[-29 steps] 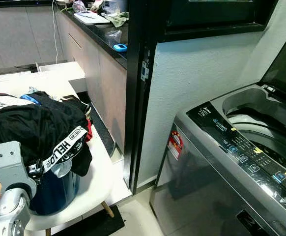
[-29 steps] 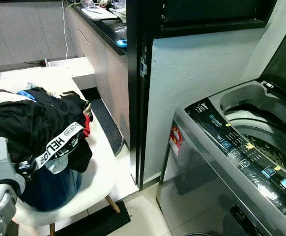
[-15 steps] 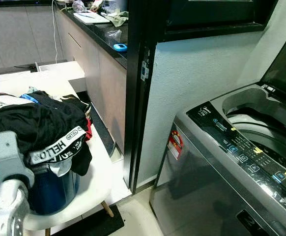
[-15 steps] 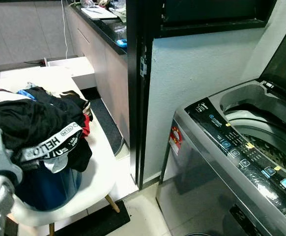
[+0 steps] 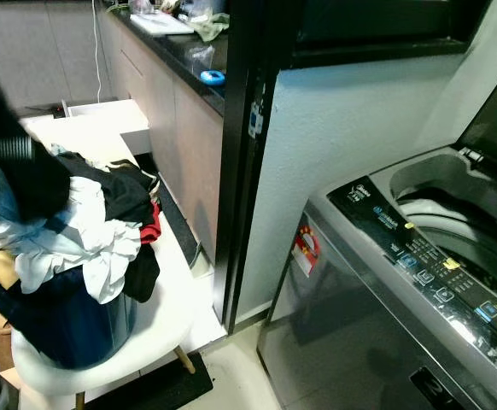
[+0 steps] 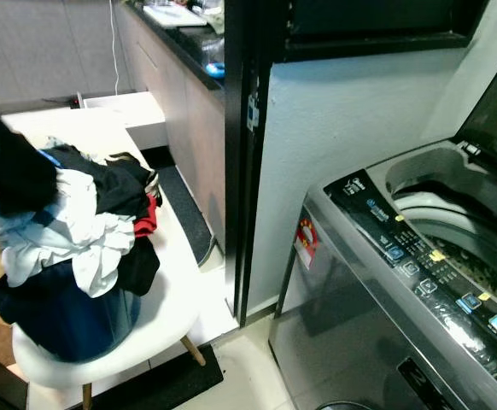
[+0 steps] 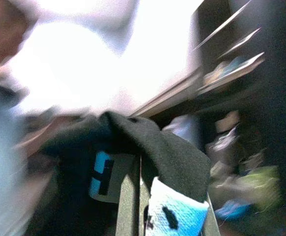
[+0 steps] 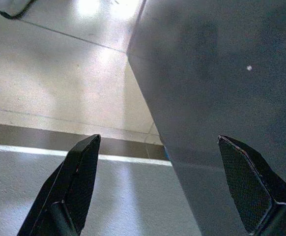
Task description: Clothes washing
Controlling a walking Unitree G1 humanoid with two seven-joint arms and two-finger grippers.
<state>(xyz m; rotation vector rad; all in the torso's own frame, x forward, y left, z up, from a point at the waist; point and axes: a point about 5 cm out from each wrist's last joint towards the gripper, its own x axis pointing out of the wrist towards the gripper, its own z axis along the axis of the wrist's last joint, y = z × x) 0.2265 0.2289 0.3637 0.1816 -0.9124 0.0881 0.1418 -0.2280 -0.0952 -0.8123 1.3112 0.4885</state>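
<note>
Black garment [image 7: 148, 147] in closed left gripper [image 7: 140, 206]

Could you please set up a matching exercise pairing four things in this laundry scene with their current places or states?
Things:
1. black garment
2. washing machine
3. white chair
4. right pincer

States:
A. lid raised
B. open, hanging by the machine's side above the floor
C. carries a bucket heaped with clothes
D. held in the left pincer

Pairs: 1-D, 2-A, 3-C, 4-B
</note>
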